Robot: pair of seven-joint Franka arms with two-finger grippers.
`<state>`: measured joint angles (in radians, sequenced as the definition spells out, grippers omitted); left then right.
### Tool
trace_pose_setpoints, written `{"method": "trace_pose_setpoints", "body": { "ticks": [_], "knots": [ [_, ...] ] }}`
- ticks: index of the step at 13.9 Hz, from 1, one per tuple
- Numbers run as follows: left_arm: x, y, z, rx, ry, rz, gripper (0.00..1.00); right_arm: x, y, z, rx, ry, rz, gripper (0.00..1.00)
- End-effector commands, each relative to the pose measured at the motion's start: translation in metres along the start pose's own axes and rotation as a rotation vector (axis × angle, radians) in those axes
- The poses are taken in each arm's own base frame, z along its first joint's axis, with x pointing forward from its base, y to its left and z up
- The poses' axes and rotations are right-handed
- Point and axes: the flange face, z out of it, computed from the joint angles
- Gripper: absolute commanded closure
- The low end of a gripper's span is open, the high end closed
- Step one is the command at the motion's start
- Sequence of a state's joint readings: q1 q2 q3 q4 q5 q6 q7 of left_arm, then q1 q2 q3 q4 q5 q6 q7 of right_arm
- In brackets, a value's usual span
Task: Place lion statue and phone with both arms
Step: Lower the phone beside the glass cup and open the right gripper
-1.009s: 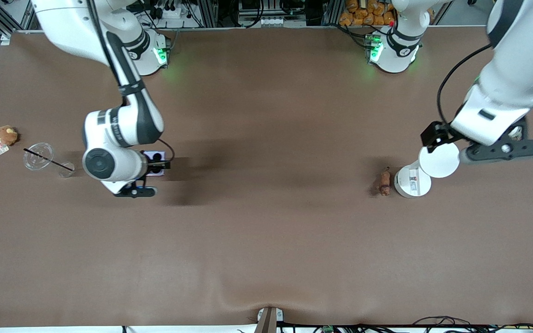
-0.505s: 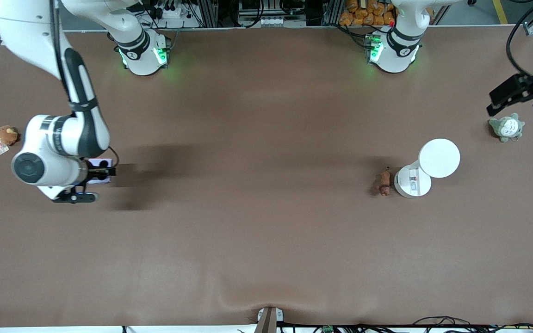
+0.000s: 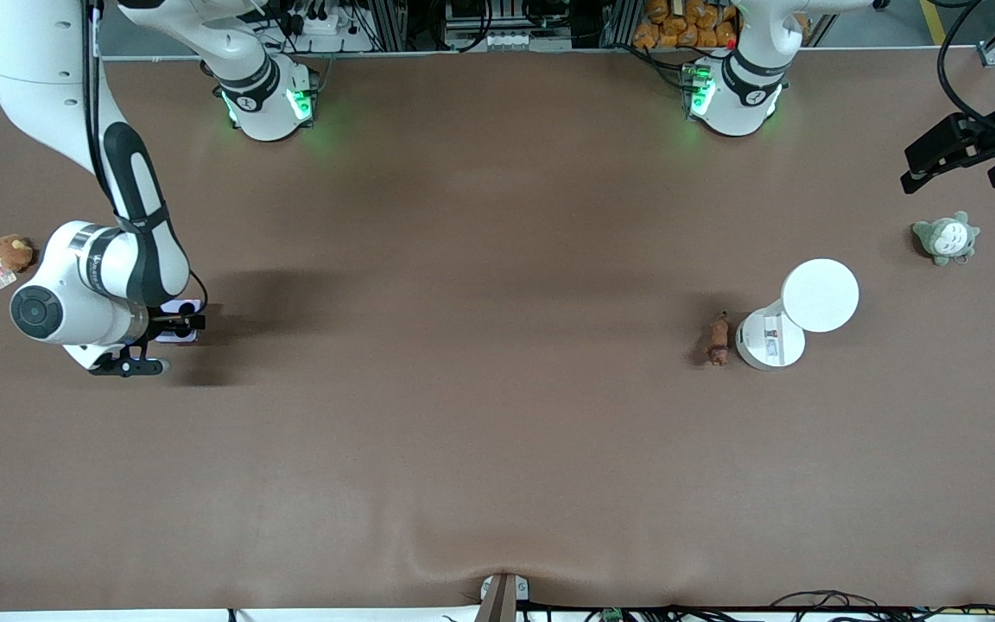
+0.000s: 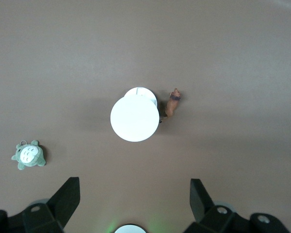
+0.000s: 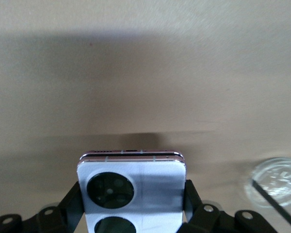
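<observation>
Beside lion statue: white lamp, touching; grey-green plush well apart.

The right arm was stretched out low toward its own end of the table, its tool clamped shut on the phone. The left arm was raised high over its end of the table, its tool spread wide and empty.

A brown plush with a tag lay at the right arm's end of the brown worktop. A grey-green plush sat at the left arm's end, near a white lamp. A clear lid carried a dark straw.
</observation>
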<state>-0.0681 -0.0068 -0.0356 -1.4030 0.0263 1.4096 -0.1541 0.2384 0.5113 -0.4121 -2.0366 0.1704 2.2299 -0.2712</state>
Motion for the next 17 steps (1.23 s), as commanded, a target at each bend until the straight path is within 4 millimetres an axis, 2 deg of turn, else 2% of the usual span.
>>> {"method": "trace_pose_setpoints", "body": {
  "ticks": [1,2,4,6,7,8,9,10,12,14,16,17],
  "knots": [
    [-0.005,0.006,0.002,-0.013,-0.004,0.019,0.0,-0.012,0.001,0.011,0.048,-0.009,-0.004,1.0],
    [-0.006,0.01,0.002,-0.012,-0.007,0.022,0.0,-0.013,0.003,0.015,0.046,-0.009,-0.009,1.0],
    [-0.006,0.011,0.003,-0.012,-0.01,0.022,0.0,-0.014,0.022,0.023,0.044,-0.006,-0.031,1.0],
    [-0.008,0.019,0.003,-0.011,-0.013,0.027,0.0,-0.014,0.026,0.03,0.04,-0.006,-0.036,1.0],
    [-0.008,0.019,0.003,-0.011,-0.013,0.027,0.0,-0.014,0.026,0.03,0.04,-0.007,-0.035,0.82],
    [-0.008,0.02,0.003,-0.011,-0.013,0.028,0.0,-0.013,0.026,0.031,0.042,-0.008,-0.032,0.36],
    [-0.009,0.02,0.002,-0.011,-0.012,0.028,0.0,-0.012,0.025,0.03,0.062,0.001,-0.012,0.14],
    [-0.009,0.02,0.002,-0.011,-0.01,0.027,0.0,-0.01,0.022,0.029,0.069,0.005,-0.012,0.0],
    [-0.011,0.018,-0.001,-0.012,-0.007,0.025,0.0,-0.004,0.017,0.019,0.071,0.008,-0.017,0.0],
    [-0.011,0.016,-0.001,-0.012,-0.007,0.024,0.0,0.006,0.011,-0.004,0.099,-0.031,-0.032,0.0],
    [-0.011,0.015,-0.001,-0.011,-0.007,0.024,0.0,0.014,0.007,-0.039,0.136,-0.095,-0.055,0.0],
    [-0.011,0.015,-0.001,-0.011,-0.01,0.024,0.0,0.022,0.008,-0.064,0.142,-0.087,-0.06,0.0]
  ]
}}
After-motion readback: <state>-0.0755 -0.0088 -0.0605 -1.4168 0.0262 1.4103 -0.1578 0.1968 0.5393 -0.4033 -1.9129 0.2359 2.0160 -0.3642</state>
